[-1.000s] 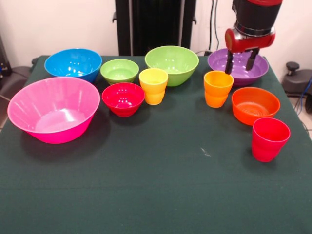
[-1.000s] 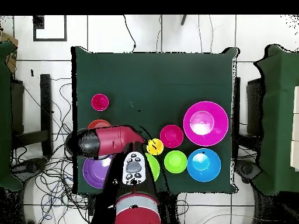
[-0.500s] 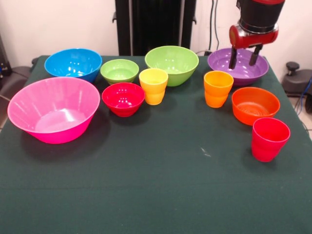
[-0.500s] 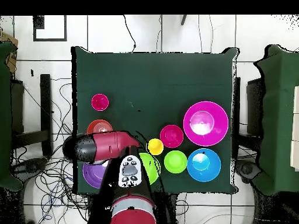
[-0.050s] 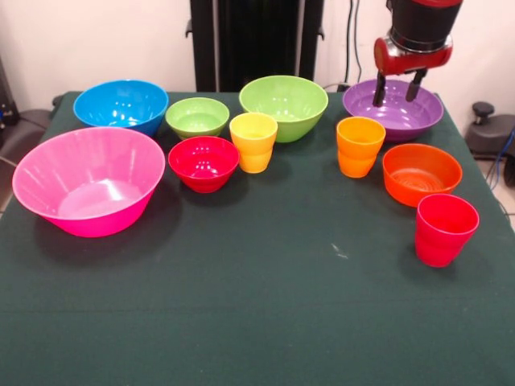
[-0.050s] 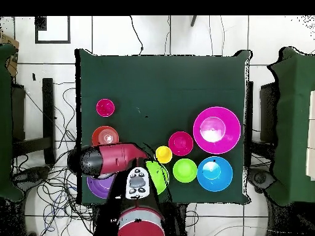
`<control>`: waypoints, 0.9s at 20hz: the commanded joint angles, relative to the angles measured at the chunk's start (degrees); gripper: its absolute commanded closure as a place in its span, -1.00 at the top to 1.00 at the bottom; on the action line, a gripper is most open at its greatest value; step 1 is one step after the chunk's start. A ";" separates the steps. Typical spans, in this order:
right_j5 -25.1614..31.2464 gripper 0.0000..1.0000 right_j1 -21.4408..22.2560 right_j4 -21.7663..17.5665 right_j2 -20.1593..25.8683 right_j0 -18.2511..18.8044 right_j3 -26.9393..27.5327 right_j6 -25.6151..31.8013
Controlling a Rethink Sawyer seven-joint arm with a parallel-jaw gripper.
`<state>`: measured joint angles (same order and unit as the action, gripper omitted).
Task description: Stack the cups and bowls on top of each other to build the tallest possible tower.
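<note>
The robot's hand (image 5: pixel 395 88) hovers with fingers spread, empty, over the wide shallow purple plastic bowl (image 5: pixel 393 112) at the green surface's (image 5: pixel 265 281) back corner. Nothing's stacked; likely the tower's base

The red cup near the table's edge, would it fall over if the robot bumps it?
Probably, if bumped high. The red cup stands tall on a base narrower than its rim, so it may tip. It looks like glossy plastic, so probably light and slippery, and once down its round sides could roll.
</note>
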<state>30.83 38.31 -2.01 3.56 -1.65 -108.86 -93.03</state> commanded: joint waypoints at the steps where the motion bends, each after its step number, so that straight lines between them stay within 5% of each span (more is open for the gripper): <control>1: -4.94 1.00 -1.40 -3.55 3.86 4.42 -4.45 -2.15; 18: -7.99 1.00 -2.56 -6.13 5.51 5.31 -7.07 -4.03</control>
<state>27.73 38.33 -5.07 3.91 3.84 -113.08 -93.03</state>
